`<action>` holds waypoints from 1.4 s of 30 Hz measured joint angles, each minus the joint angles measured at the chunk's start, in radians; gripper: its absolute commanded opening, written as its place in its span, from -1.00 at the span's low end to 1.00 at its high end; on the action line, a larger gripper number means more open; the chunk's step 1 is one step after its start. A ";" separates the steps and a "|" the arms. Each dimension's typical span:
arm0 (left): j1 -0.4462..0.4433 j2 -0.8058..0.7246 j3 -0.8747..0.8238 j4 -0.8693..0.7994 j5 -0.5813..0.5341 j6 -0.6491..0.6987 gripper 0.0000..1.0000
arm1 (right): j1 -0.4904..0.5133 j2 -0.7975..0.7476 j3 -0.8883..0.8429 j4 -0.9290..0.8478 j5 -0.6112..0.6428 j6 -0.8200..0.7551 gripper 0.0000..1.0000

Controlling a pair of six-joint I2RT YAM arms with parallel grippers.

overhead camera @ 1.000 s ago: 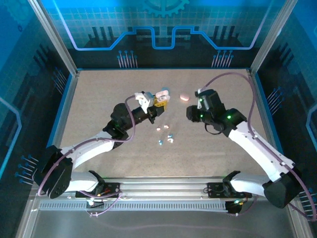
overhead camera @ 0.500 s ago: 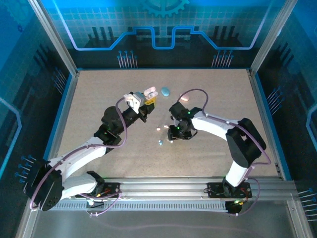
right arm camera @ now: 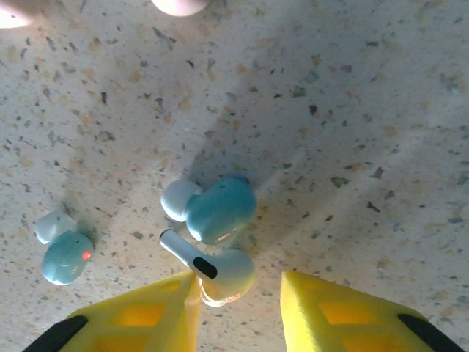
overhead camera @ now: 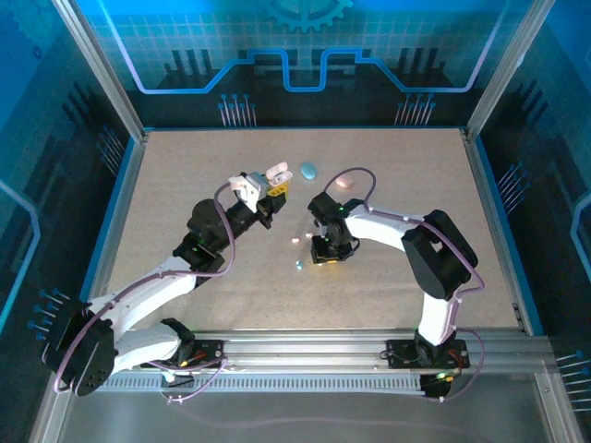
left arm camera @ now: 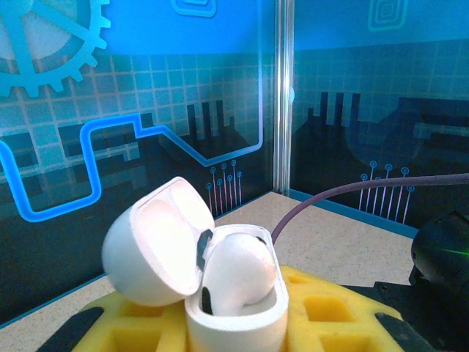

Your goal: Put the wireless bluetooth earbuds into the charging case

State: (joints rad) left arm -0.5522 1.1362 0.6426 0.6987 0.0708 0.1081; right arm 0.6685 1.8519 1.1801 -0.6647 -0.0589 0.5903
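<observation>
Left gripper (overhead camera: pixel 277 185), seen from the top external camera, is pressed onto a white charging case (overhead camera: pixel 276 173) and holds it above the tabletop (overhead camera: pixel 185 166), a little toward the far edge from the middle. A pale blue case (overhead camera: pixel 307 171) lies just beside it, further toward the far edge, and a pink case (overhead camera: pixel 346 182) lies near that, toward the right edge. The right gripper (overhead camera: pixel 321 256) points down at the middle of the tabletop. A pale speck (overhead camera: pixel 295 241) and a blue speck (overhead camera: pixel 300 266) lie to its left; they are too small to make out here.

From the left wrist, the white charging case sits pinched between the yellow fingers (left arm camera: pixel 337 312), its lid (left arm camera: pixel 157 242) flipped open to the left. A rounded white shape (left arm camera: pixel 238 271) rests in the body; whether it is an earbud I cannot tell. A purple cable (left arm camera: pixel 352 187) crosses on the right.

From the right wrist, the right gripper (right arm camera: pixel 238 315) has its jaws spread just over the tabletop. A white earbud (right arm camera: pixel 216 273) with a short stem lies in the gap, against the left-hand finger in this view and clear of the other. A pale blue earbud (right arm camera: pixel 216 209) lies touching it, just beyond the fingertips. A second pale blue earbud (right arm camera: pixel 62 253) lies apart to the left.
</observation>
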 measured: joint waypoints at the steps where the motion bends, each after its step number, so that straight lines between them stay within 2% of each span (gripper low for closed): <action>1: 0.000 0.000 0.000 0.000 0.000 0.000 -0.58 | 0.000 0.000 0.000 0.000 0.004 -0.003 -0.32; 9: 0.000 0.000 0.000 0.000 0.000 0.000 -0.58 | -0.003 -0.017 -0.032 -0.003 0.032 -0.012 -0.36; 24: 0.000 0.007 0.000 0.000 0.000 -0.002 -0.58 | -0.101 -0.223 -0.279 0.007 0.025 -0.004 -0.39; 29: 0.000 0.011 0.000 0.000 0.001 -0.003 -0.58 | -0.102 -0.273 -0.268 -0.004 0.025 -0.003 -0.31; 34: 0.000 0.011 0.000 0.000 0.000 -0.003 -0.58 | -0.100 -0.276 -0.204 -0.019 0.025 -0.004 -0.15; 37: 0.000 0.011 0.000 0.000 0.000 -0.003 -0.58 | -0.085 -0.249 -0.163 -0.036 0.037 -0.004 -0.07; 42: 0.000 0.011 0.000 0.000 0.000 -0.003 -0.58 | -0.038 -0.164 -0.108 -0.069 0.074 0.010 -0.06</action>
State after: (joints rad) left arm -0.5522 1.1473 0.6426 0.6991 0.0711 0.1047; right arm 0.6304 1.6878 1.0725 -0.7338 0.0154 0.5999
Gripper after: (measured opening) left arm 0.237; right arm 0.470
